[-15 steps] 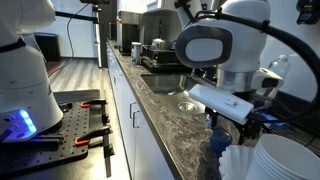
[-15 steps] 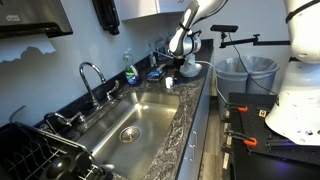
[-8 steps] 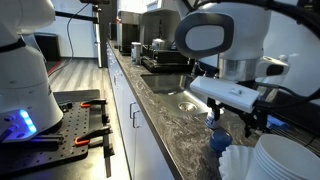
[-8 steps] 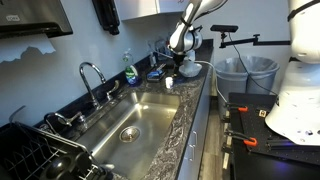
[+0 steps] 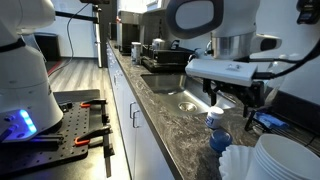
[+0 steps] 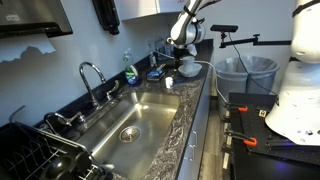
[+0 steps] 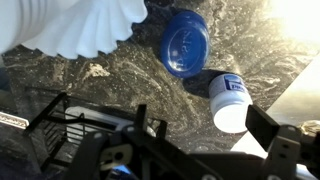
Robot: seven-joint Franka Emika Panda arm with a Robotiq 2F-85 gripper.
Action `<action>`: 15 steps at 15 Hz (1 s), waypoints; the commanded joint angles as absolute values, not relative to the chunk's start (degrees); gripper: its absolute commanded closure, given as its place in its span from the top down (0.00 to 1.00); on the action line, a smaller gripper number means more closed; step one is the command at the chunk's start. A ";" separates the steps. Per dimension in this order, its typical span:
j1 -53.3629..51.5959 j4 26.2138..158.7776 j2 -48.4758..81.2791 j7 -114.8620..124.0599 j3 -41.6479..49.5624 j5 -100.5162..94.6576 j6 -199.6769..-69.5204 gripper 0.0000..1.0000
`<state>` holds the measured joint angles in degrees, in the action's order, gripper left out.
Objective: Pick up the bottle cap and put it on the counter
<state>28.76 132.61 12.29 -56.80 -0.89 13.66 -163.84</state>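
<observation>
Below the claw (image 5: 232, 100), spread wide and gripping nothing: bottle cap (image 7: 185, 42) flat on speckled counter (image 7: 120, 80), white bottle (image 7: 228, 100) just beside.

gripper (image 7: 160, 140) blurry, partly cut off at btm edge

The bottle cap (image 7: 185, 43) is dark blue. The tabletop (image 7: 110, 85) is dark grey with pale speckles. The small bottle (image 7: 229, 100) is white. My claw (image 7: 160, 128) is black.

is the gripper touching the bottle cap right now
Apart. The wrist view shows the bottle cap lying on the counter, with bare counter between it and the gripper.
</observation>
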 commanded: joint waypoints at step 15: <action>27.19 135.90 4.69 -52.12 -4.43 16.49 -163.94 1.00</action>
